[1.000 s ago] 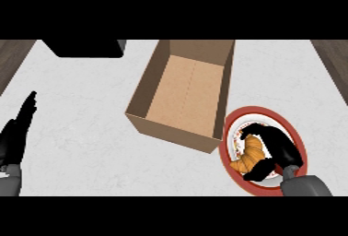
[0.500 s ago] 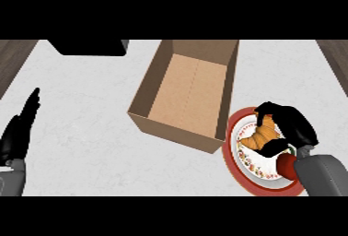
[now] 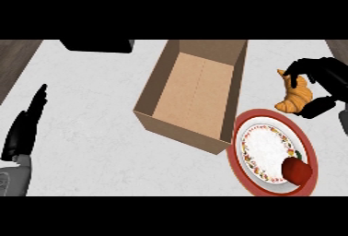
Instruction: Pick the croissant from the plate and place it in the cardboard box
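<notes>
Head view, steeply down onto a pale speckled counter. Centre: open cardboard box, long and narrow, tan floor bare, near corner pointing toward the lower edge of the view. Just right of the box's near end: round plate with red rim, white centre and a ring of small coloured marks; rim close beside the box wall, contact not discernible. On the plate's lower right part: a dark red rounded item, identity not clear.

Upper right, above the plate and to the right of the box: right hand, black, fingers curled over the top and thumb under the lower end of the croissant. Croissant golden-brown, crescent-shaped, clamped between fingers and thumb, clear of the plate and outside the box, well right of the box's right wall. Height above the counter not readable from this angle.

Left edge: left hand, black, fingers straight and together, pointing up the view, resting open with nothing in it; grey forearm below it at the lower left corner.

Top edge, left of the box: dark rectangular object, cut off by the view's limit. Strip of dark wood-grain surface at the upper left corner, beyond the counter's edge.
</notes>
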